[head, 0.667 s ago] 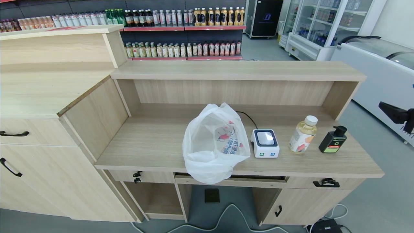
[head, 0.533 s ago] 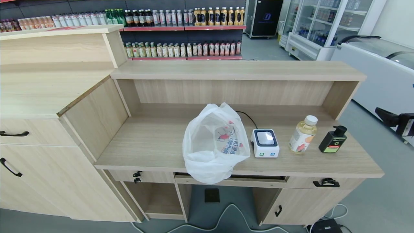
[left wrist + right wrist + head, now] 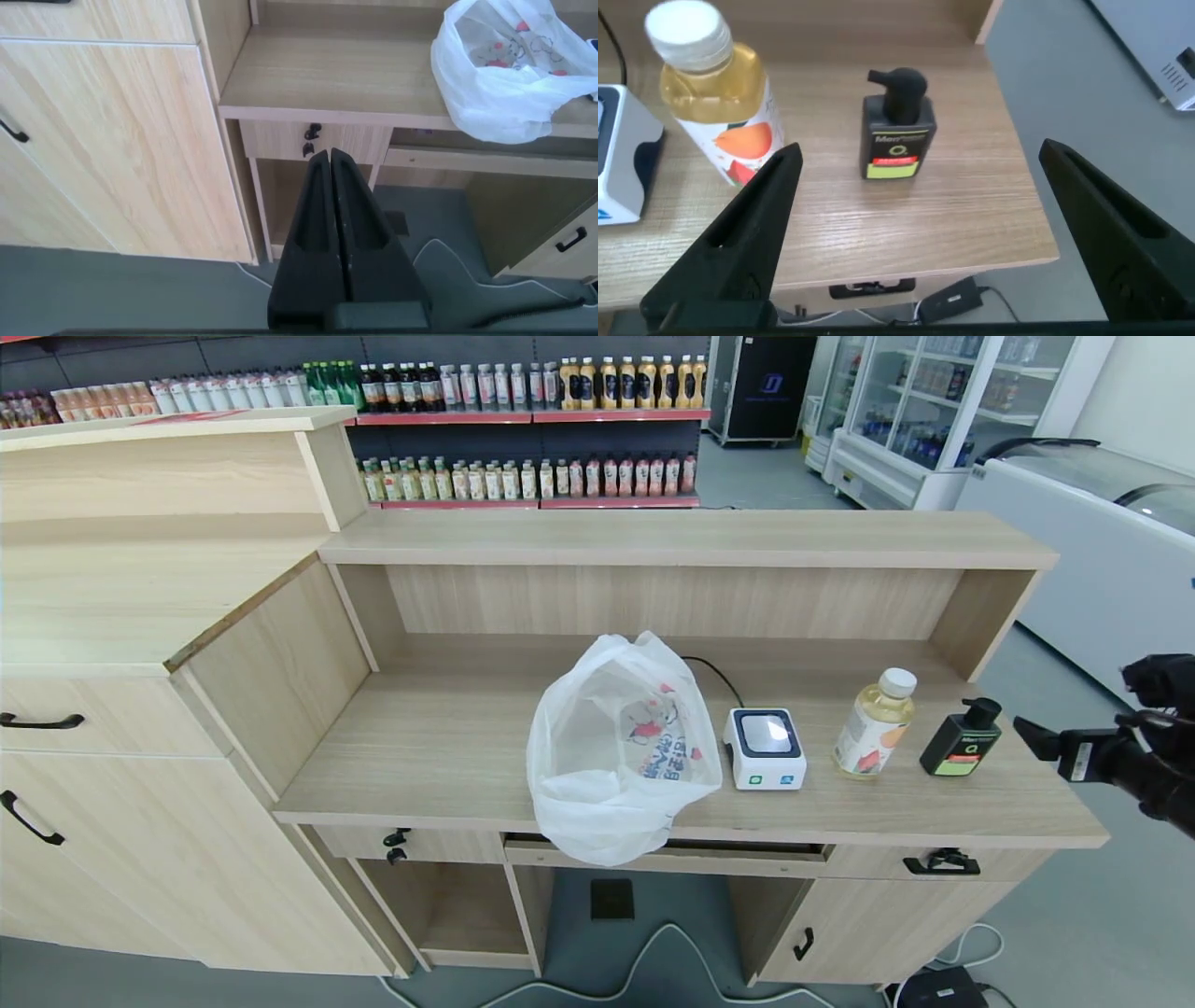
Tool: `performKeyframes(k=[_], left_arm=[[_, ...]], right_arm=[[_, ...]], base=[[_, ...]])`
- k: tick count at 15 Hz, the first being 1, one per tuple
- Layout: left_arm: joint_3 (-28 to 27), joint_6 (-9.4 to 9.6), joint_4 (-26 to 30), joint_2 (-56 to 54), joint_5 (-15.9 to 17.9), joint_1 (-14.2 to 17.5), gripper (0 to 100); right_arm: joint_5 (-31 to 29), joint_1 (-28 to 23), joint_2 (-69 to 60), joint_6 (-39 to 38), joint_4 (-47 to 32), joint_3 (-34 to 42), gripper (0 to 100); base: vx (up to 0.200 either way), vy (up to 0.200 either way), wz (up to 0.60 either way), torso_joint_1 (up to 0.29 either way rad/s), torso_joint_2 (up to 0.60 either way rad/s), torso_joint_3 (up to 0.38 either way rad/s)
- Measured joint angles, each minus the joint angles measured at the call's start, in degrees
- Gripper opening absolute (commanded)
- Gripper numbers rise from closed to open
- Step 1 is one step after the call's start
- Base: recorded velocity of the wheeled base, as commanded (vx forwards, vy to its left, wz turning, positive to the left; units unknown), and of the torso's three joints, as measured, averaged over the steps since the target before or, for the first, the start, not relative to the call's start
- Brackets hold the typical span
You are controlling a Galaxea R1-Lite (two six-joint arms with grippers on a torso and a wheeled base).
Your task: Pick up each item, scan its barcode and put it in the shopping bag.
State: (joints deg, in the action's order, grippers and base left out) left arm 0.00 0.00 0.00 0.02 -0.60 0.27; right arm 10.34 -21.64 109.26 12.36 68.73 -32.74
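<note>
Head view: the black pump bottle [image 3: 962, 739], green-labelled, stands upright on the surface [image 3: 448, 747], right of the juice bottle [image 3: 875, 723]. Left wrist view: my left end effector [image 3: 330, 159] is pressed together. Right wrist view: my right end effector [image 3: 920, 147] gapes apart

We are in a small shop. Behind the light wooden checkout counter [image 3: 448, 747] stand dark red-edged shelves of bottled drinks [image 3: 532, 401]. Beyond the counter's right end are white glass-door chillers [image 3: 896, 411] and a white chest freezer [image 3: 1083, 560]. A white box-shaped barcode scanner [image 3: 766, 749] sits on the counter.
</note>
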Motion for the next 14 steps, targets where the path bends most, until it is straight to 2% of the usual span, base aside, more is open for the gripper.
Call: performKeyframes(k=[4,9,14], left_arm=[[0.00,0.00,0.00,0.00,0.00,-0.05,0],[0.00,0.00,0.00,0.00,0.00,0.00,0],[0.00,0.00,0.00,0.00,0.02,-0.05,0]], right_arm=[[-0.77,4.06,5.51,-0.02,1.34,-0.96,100],[-0.90,8.13,11.04,-0.38,1.58,-8.70,100],[-1.08,13.20,17.01,-0.18,4.33,-12.96,100]], base=[[0.000,0.000,0.00,0.000,0.00,0.000],[0.000,0.000,0.00,0.000,0.00,0.000],[0.000,0.000,0.00,0.000,0.00,0.000]])
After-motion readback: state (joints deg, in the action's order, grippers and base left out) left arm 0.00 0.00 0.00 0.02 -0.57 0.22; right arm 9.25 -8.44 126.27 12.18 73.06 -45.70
